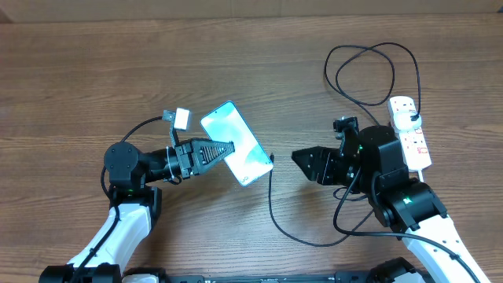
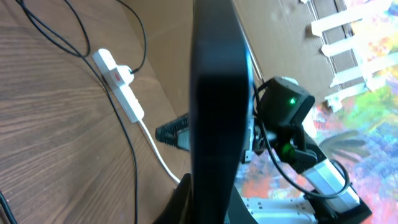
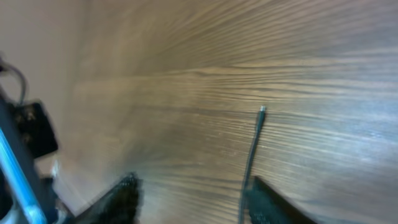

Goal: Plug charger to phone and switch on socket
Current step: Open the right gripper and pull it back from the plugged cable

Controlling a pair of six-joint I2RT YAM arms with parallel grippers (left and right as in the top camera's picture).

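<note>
Holding the phone: the left gripper (image 1: 226, 149) is clamped shut on the phone (image 1: 237, 144); its dark fingers pinch one long edge at about mid-length
Phone: in the overhead view it is screen up, light blue-white, set diagonally just left of the middle of the table (image 1: 118, 71); from the left wrist it appears edge-on as a dark upright slab; it is lifted off the wood
Charger: a thin black cable (image 1: 271, 208); its connector tip (image 1: 272, 159) sits just beside the phone's lower right corner; the right wrist view shows that tip lying free on the wood, not seated in the phone; from the tip the cable runs toward the near edge, curves right under the right arm, then loops across the far side of the table to the white plug head (image 1: 410, 118)
Socket: a white strip (image 1: 416, 145) on the right side of the table, close beside the right arm; the plug head is seated in it; a thick white cord (image 2: 155, 149) leaves its near end; the red switches (image 2: 115, 78) are too small to read as on or off
Right gripper: it (image 1: 299, 157) points toward the phone, near the connector tip but apart from it; in its own wrist view the fingers (image 3: 124, 196) stand apart; the cable passes between them, close to one finger, unclamped; nothing is held
</note>
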